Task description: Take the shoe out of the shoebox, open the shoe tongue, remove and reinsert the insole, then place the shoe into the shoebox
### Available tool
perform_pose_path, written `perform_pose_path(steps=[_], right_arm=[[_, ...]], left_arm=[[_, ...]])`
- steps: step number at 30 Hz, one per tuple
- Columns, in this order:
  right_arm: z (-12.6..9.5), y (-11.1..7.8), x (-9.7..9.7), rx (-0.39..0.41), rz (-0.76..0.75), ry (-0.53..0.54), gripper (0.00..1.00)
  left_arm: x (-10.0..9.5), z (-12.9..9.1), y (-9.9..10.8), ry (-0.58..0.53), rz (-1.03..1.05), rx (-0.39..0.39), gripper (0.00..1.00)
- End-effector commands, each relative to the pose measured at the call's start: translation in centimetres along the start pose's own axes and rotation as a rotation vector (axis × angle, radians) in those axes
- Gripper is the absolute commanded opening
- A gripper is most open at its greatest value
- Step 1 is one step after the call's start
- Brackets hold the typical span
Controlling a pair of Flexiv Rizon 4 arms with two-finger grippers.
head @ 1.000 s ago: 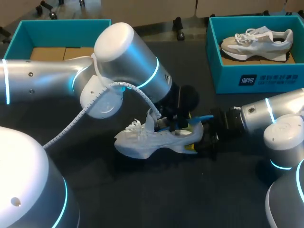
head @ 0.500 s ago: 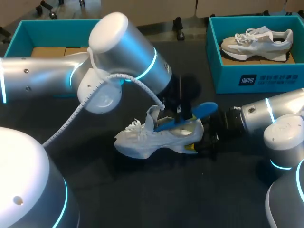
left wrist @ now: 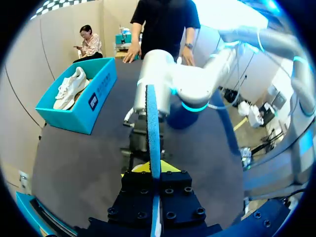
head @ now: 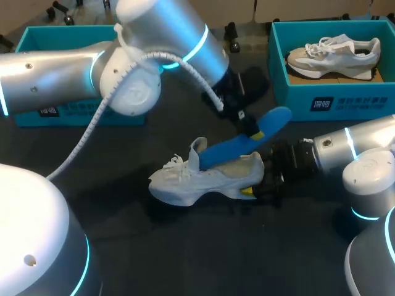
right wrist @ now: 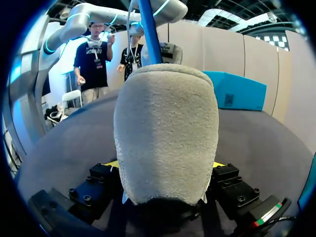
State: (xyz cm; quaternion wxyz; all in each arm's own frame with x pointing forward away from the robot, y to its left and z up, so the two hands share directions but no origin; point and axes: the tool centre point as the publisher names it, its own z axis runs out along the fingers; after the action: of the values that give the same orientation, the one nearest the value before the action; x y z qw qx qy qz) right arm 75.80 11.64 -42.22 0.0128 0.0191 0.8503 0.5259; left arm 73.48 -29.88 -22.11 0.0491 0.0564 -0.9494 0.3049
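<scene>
Blue foam marks the insole (head: 245,143), which slants up out of the white sneaker (head: 207,177): its toe end sits inside the opening just behind the raised tongue (head: 198,152), and its heel end hangs in the air towards the right teal shoebox (head: 336,103). The left gripper (head: 248,127) pinches the insole near its upper end; in the left wrist view (left wrist: 155,170) the insole (left wrist: 152,123) stands edge-on, squeezed between the two fingers. The sneaker rests sole-down on the dark table (head: 185,253), toe towards my left arm. The right gripper (head: 262,183) clamps its heel, and in the right wrist view (right wrist: 165,168) the grey suede heel (right wrist: 165,128) fills the gap between both yellow tips. A second sneaker (head: 333,54) lies in the right box, and the left teal shoebox (head: 37,37) stands well apart at the far left corner
</scene>
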Motion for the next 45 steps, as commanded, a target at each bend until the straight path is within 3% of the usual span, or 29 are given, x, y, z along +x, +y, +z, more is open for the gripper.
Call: perform_pose_path(steps=[1,17,34,45], right_arm=[[0.2,-0.1,0.0,0.005,0.001,-0.001,0.00],[0.2,-0.1,0.0,0.005,0.001,-0.001,0.00],[0.2,-0.1,0.0,0.005,0.001,-0.001,0.00],[0.2,-0.1,0.0,0.005,0.001,-0.001,0.00]], left_arm=[[0.2,-1.6,-0.4,0.024,-0.032,0.033,0.00],[-0.4,-5.3,-2.5,0.259,-0.196,0.193,0.00],[-0.4,-5.3,-2.5,0.259,-0.196,0.193,0.00],[1.6,-10.3,-6.0,0.331,-0.378,0.294,0.00]])
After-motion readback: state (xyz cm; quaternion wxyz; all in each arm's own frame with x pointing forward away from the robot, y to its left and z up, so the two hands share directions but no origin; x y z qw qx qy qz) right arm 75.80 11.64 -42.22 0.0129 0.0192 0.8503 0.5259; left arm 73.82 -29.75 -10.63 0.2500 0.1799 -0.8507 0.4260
